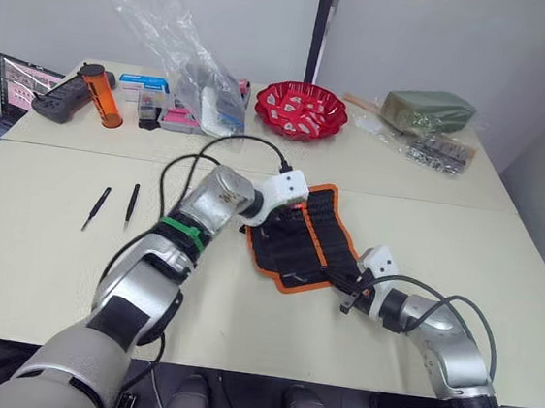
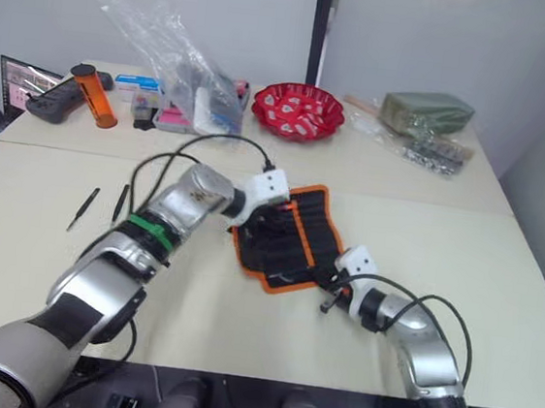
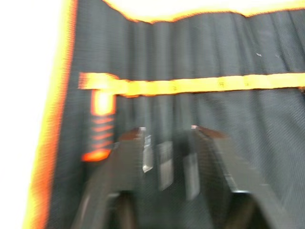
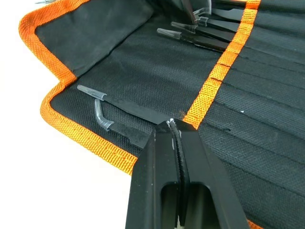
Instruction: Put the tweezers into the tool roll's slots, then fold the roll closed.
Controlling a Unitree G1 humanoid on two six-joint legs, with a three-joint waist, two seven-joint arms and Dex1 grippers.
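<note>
The tool roll (image 1: 300, 238) lies open on the bench (image 1: 43, 258). The left claw (image 3: 167, 143) hovers released over its slots (image 3: 200, 105). The right claw (image 4: 174, 131) is clenched empty at the roll's edge.

Left claw (image 3: 167, 143) blurred; grasp unclear

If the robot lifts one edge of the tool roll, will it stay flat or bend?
The tool roll would probably bend: it is thin fabric, and one flap already lies creased in the right wrist view. It likely slides easily on the smooth table. Loosely seated tweezers might slip out.
</note>
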